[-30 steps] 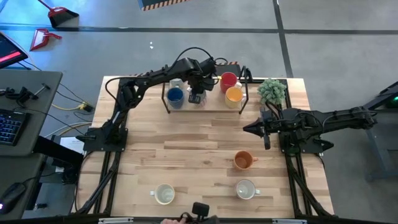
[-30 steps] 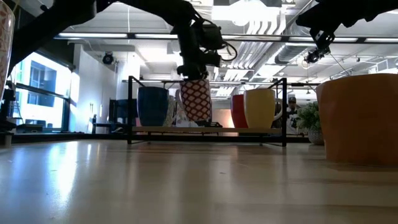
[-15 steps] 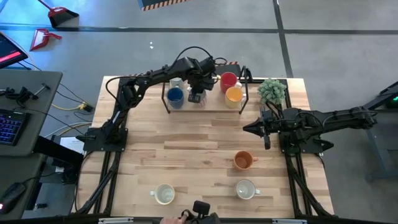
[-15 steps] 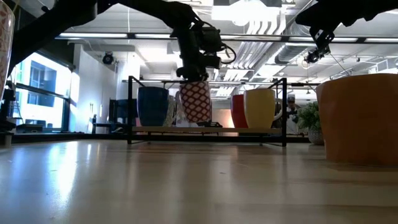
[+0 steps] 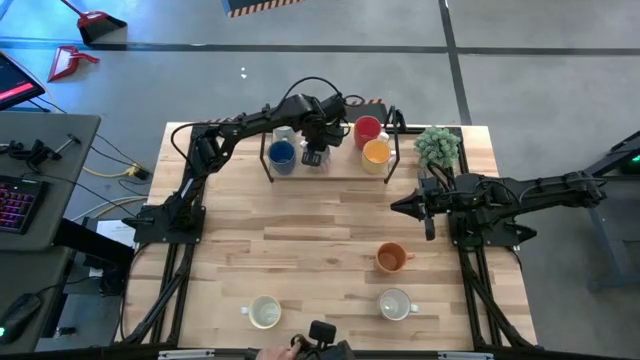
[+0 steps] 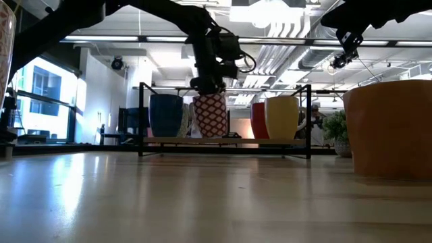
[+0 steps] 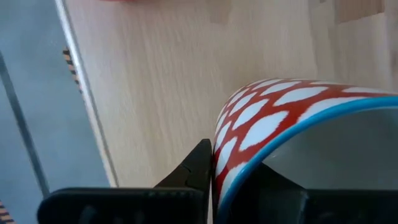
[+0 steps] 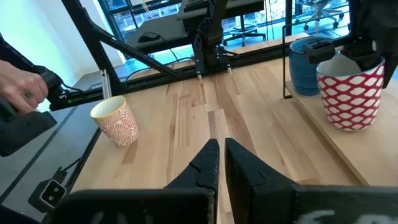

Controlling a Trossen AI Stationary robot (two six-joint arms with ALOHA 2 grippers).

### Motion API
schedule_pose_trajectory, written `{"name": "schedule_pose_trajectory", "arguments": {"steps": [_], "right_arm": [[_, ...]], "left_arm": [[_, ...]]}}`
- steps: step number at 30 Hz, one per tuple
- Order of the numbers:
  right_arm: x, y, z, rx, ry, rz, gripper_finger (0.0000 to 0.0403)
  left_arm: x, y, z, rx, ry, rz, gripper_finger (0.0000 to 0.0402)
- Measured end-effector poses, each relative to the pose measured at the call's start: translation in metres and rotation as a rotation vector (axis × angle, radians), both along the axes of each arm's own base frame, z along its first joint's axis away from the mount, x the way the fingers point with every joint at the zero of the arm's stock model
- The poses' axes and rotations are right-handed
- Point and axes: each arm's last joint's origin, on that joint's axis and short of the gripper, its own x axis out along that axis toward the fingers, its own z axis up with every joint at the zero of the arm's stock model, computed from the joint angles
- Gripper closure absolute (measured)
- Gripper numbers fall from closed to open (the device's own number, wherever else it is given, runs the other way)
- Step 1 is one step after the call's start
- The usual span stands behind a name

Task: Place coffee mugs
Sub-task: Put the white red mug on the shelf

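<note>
A red-and-white patterned coffee mug (image 6: 210, 115) stands upright between a blue mug (image 6: 165, 115) and a yellow mug (image 6: 282, 116) on the shelf of a black-framed rack (image 5: 330, 175) at the table's far edge. My left gripper (image 5: 316, 150) is above it, shut on its rim. A red mug (image 5: 367, 128) and a white mug (image 5: 283, 133) stand farther back on the rack. An orange mug (image 5: 392, 258) and two white mugs (image 5: 264, 312) (image 5: 396, 303) stand on the near half of the table. My right gripper (image 5: 400, 207) hovers shut at mid right. My left gripper has the patterned mug by its blue-edged rim (image 7: 219, 180). One finger (image 7: 198, 165) is outside the wall and the other is inside the mug. The fingers come from above, pointing steeply down. The mug is upright, its base (image 6: 210, 136) down at the shelf board.
A small green potted plant (image 5: 437, 146) stands at the far right, beside the rack. The rack's black posts (image 6: 309, 121) rise at its ends. A person's hand (image 8: 22, 87) shows off the table's near edge. The middle of the table is bare wood (image 5: 320, 230).
My left gripper has sunk a little with the patterned mug. The mug hung slightly tilted just above the shelf and now stands upright with its base at the board. My right arm has kept still.
</note>
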Motion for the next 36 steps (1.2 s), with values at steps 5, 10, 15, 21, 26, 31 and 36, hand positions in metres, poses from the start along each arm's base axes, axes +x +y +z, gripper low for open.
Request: {"name": "schedule_pose_trajectory", "arguments": {"steps": [5, 10, 15, 21, 26, 31, 36], "right_arm": [[0.000, 0.000, 0.000, 0.005, 0.000, 0.008, 0.0398], [0.000, 0.000, 0.000, 0.005, 0.000, 0.011, 0.0398], [0.000, 0.001, 0.000, 0.008, 0.001, 0.023, 0.0398], [-0.001, 0.001, -0.002, 0.006, 0.025, 0.022, 0.0398], [-0.001, 0.001, -0.002, -0.002, 0.025, 0.024, 0.0398], [-0.001, 0.001, -0.003, -0.005, 0.029, 0.025, 0.0398], [-0.001, 0.000, -0.003, -0.008, 0.033, 0.019, 0.0398]], "left_arm": [[0.000, 0.000, 0.000, 0.004, -0.003, 0.006, 0.0368], [0.000, 0.001, 0.000, 0.025, 0.010, 0.018, 0.0347], [-0.001, 0.002, 0.000, 0.047, 0.020, 0.024, 0.0315], [-0.002, 0.003, 0.002, 0.096, 0.045, 0.040, 0.0275], [0.001, 0.004, 0.022, 0.132, -0.007, 0.052, 0.0250], [-0.001, -0.001, 0.051, 0.123, -0.062, 0.059, 0.0243], [-0.010, -0.017, 0.073, 0.095, -0.064, 0.065, 0.0243]]}}
